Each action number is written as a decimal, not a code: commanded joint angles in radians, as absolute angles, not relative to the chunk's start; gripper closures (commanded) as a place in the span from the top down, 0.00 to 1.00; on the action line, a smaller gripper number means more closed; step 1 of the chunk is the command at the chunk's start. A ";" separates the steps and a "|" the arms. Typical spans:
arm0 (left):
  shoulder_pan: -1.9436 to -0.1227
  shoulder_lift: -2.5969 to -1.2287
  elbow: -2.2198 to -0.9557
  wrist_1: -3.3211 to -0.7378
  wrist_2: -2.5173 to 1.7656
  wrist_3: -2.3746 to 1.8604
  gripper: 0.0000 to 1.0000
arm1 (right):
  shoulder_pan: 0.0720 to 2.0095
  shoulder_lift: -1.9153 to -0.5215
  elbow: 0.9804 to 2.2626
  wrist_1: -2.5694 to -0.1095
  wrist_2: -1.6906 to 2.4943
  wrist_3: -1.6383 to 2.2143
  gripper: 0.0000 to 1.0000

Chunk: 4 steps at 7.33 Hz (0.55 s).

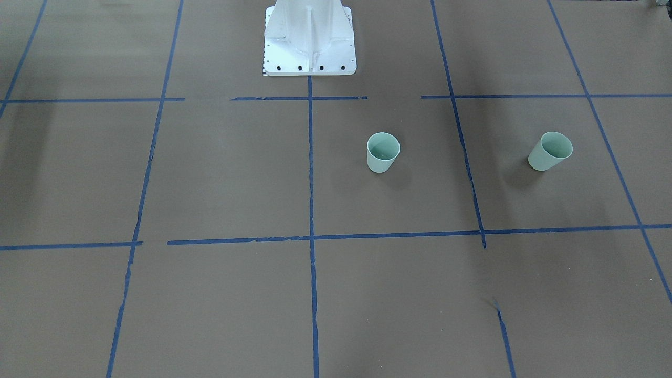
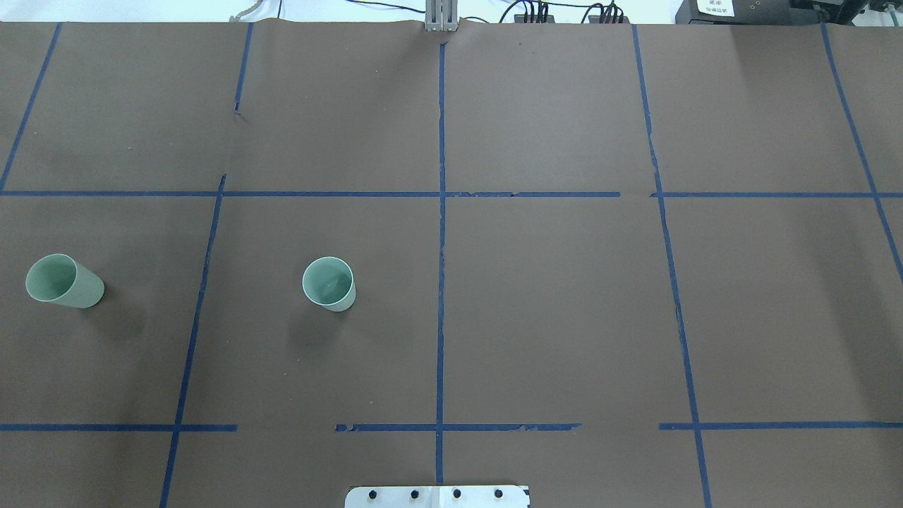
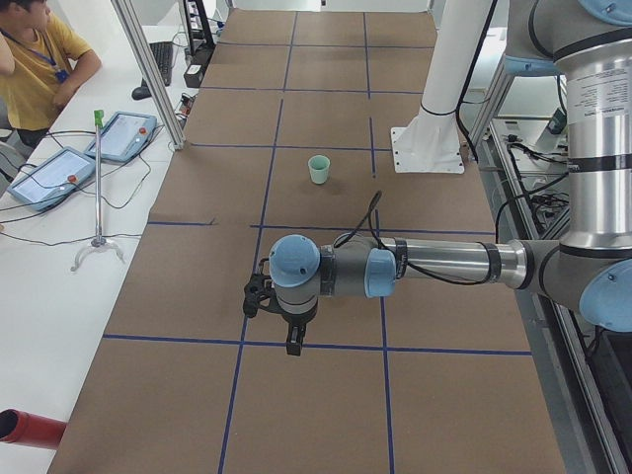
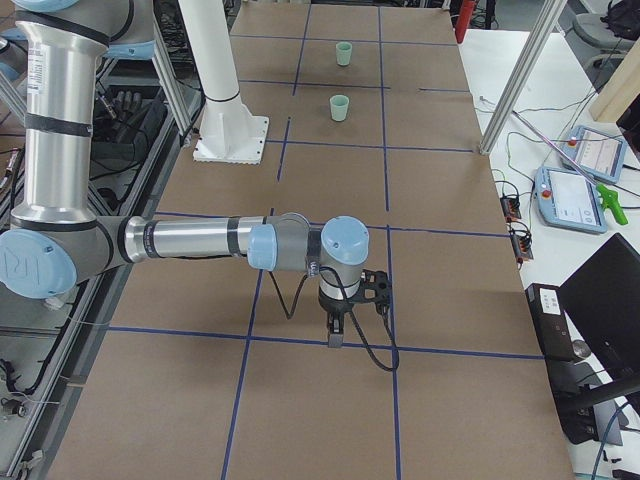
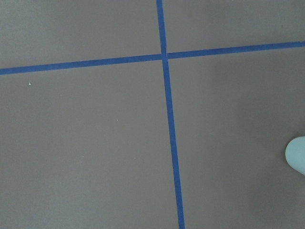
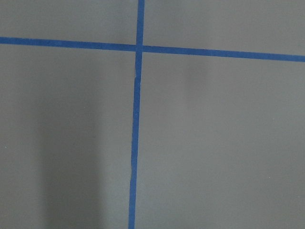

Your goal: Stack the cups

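Note:
Two pale mint-green cups stand upright and apart on the brown table. One cup (image 2: 329, 283) is left of the centre line and also shows in the front view (image 1: 383, 152). The other cup (image 2: 65, 281) is near the table's left end and also shows in the front view (image 1: 549, 151). The left wrist view shows only a sliver of a cup (image 5: 296, 155) at its right edge. My left gripper (image 3: 293, 346) hangs above the table and shows only in the exterior left view. My right gripper (image 4: 335, 338) shows only in the exterior right view, far from both cups. I cannot tell whether either is open.
The white robot pedestal (image 1: 310, 39) stands at the table's near-robot edge. Blue tape lines (image 2: 441, 282) divide the table into squares. An operator (image 3: 35, 59) sits beside tablets (image 3: 49, 178) off the table's far side. A metal post (image 4: 515, 85) stands at that edge.

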<state>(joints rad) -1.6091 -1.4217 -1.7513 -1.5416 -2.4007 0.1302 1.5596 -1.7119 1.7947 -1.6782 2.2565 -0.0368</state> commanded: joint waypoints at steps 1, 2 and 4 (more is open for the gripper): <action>-1.609 -1.420 -1.756 -1.542 -2.401 0.127 1.00 | 1.559 -1.712 1.795 -1.678 2.256 -0.037 1.00; -1.609 -1.425 -1.741 -1.542 -2.404 0.121 1.00 | 1.560 -1.712 1.795 -1.678 2.256 -0.037 1.00; -1.605 -1.443 -1.753 -1.537 -2.398 0.121 1.00 | 1.560 -1.712 1.795 -1.678 2.256 -0.037 1.00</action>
